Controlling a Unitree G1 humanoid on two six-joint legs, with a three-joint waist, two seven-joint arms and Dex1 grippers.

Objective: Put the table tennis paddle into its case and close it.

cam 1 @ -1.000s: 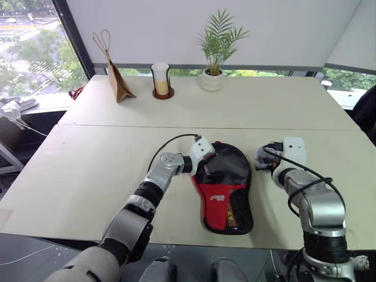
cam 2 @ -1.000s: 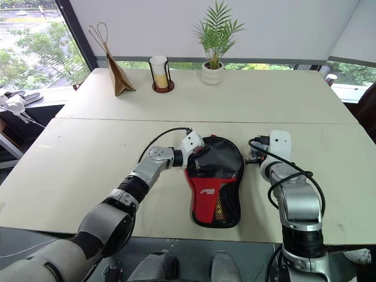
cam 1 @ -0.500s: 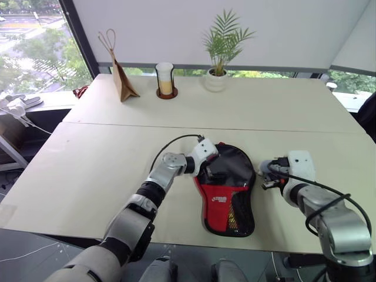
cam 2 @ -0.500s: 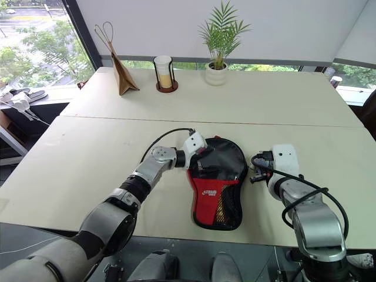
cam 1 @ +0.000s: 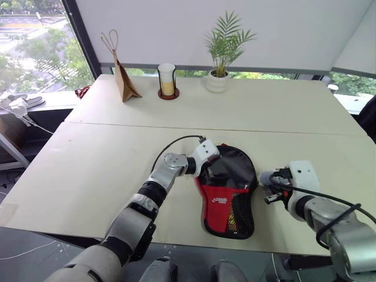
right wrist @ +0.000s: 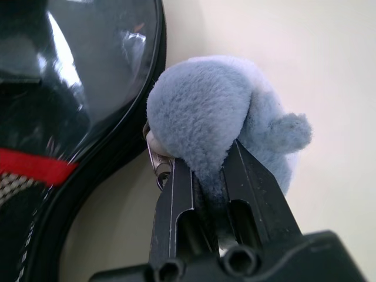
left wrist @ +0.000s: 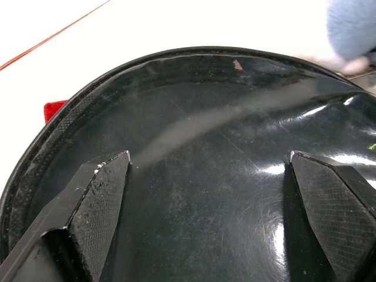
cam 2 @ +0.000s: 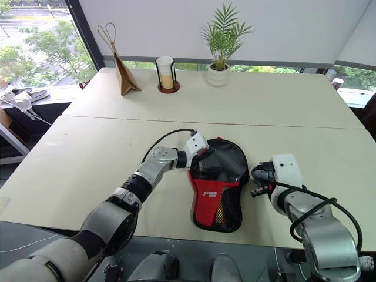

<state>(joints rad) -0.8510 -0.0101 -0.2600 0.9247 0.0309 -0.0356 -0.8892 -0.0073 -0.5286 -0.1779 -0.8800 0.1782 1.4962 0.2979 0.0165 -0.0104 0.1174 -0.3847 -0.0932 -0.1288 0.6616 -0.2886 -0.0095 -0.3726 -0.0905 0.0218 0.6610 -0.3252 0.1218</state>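
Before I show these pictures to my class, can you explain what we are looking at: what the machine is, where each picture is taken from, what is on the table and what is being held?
It is a two-armed humanoid robot. Two pictures come from cameras on its head, looking down over its arms; the other two come from a camera on each wrist.

On the pale table lies a black and red case with a shiny black upper part. At the far edge stand a paper bag, a cup and a potted plant.

The left end effector is open, its fingers resting over the case's shiny black part. The right end effector is shut on the grey-blue plush charm beside the case.
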